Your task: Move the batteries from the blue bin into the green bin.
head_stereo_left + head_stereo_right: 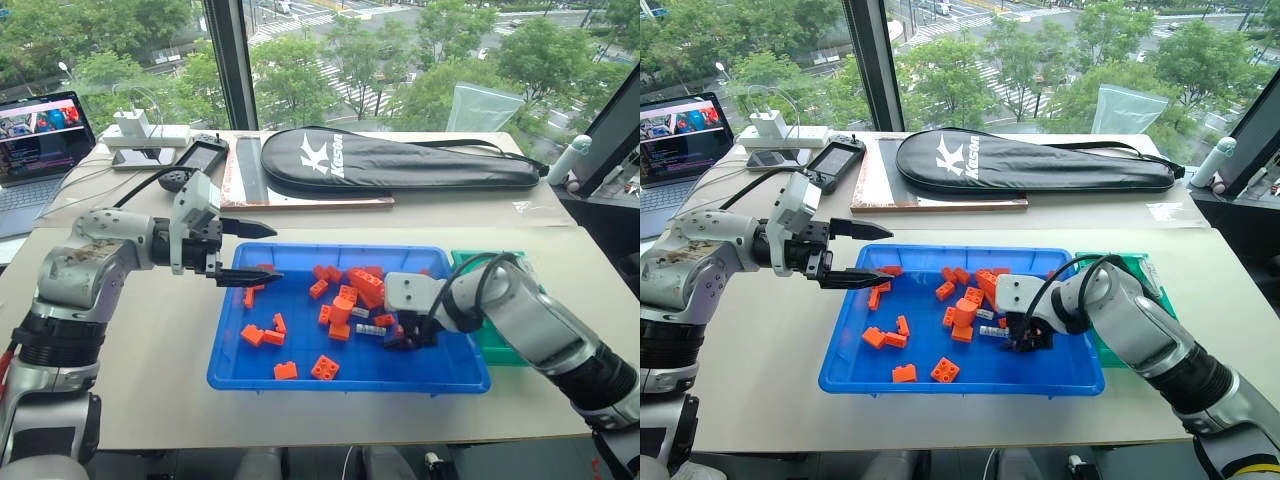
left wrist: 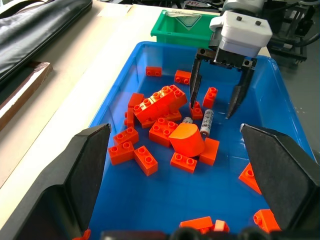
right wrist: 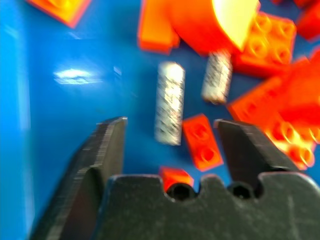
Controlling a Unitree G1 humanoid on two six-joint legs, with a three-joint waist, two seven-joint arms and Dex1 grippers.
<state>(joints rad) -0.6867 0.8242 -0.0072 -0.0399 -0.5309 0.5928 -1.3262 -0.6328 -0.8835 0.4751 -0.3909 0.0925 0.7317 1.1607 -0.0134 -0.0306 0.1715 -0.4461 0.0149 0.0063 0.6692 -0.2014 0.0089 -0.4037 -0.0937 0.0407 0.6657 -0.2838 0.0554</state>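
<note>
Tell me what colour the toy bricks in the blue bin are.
Orange, all of the bricks in the blue bin; clearest in the left wrist view.

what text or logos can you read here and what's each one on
"K" logo with a small word beside it, too small to read surely: on the black racket bag.
Laptop screen: text too small to read.
Batteries: printed markings, too blurred to read.
Nothing readable on the blue bin or green bin.
</note>
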